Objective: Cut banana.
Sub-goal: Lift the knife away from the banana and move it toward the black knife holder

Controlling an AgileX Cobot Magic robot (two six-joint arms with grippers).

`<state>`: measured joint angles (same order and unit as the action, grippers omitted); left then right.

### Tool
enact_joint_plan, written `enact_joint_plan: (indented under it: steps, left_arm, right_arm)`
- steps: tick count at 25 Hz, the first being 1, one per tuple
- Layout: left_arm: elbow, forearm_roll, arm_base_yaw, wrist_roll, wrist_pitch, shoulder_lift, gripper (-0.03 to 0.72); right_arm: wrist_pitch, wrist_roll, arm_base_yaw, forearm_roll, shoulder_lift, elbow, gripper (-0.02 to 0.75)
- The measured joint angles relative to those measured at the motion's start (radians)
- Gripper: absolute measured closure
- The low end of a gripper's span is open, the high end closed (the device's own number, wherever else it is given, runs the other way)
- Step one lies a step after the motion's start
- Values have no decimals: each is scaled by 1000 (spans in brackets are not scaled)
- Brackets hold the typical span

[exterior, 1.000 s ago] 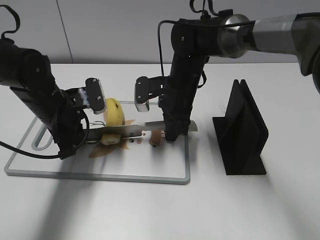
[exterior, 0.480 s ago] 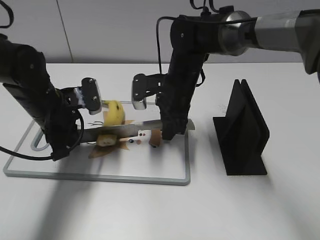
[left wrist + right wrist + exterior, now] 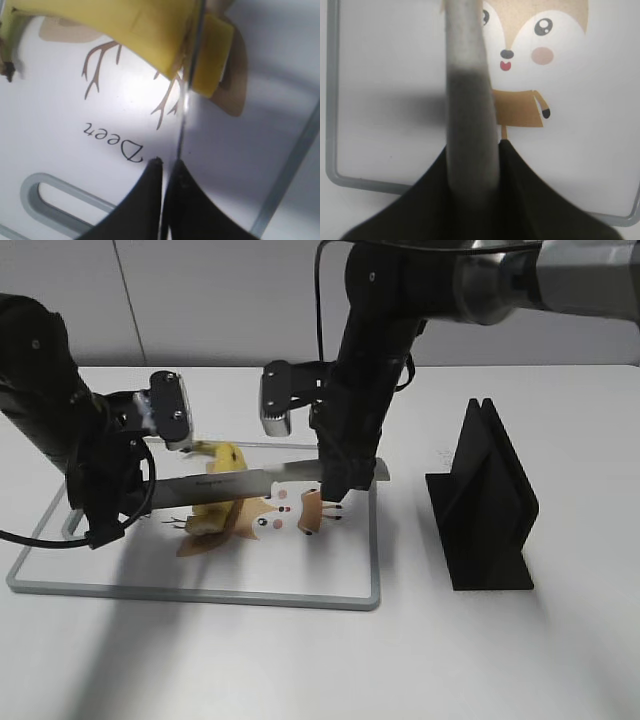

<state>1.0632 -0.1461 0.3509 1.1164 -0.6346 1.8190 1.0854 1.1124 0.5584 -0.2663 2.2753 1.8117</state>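
Exterior view shows us a white table with a cutting board on it. The board is white with a grey rim and has a cartoon deer printed on it. We see the banana lying on the board, on the left part of the deer print. It is yellow and short.

A long knife hangs flat across, above the banana. We see both arms holding it. The right gripper comes down from above and holds the knife at its right end. The left gripper holds the other end on the left side of the board.

In the left wrist view, we see the left black fingers close together, pinching the thin blade between them. The blade edge runs up to the banana and meets it right by a small piece. The word "Deer" is printed on the board below the banana.

In the right wrist view, the grey knife handle sits tight between the right fingers, which are clamped on it. We see the deer's face behind it.

A black stand sits on the table, well apart from the board, on the right.
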Motion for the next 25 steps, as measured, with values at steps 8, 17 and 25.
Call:
enact_joint_plan:
  steps: [8,17,25]
  left_arm:
    - [0,7,4,0,-36,-48,680]
    - [0,42,7,0,-70,-178,675]
    - [0,44,9,4,-110,-297,535]
  right_arm:
    - [24,0,0,-6,-47,-1,552]
    - [55,-2,3,-15,-147,-1,554]
    - [89,25,5,-39,-234,-1,566]
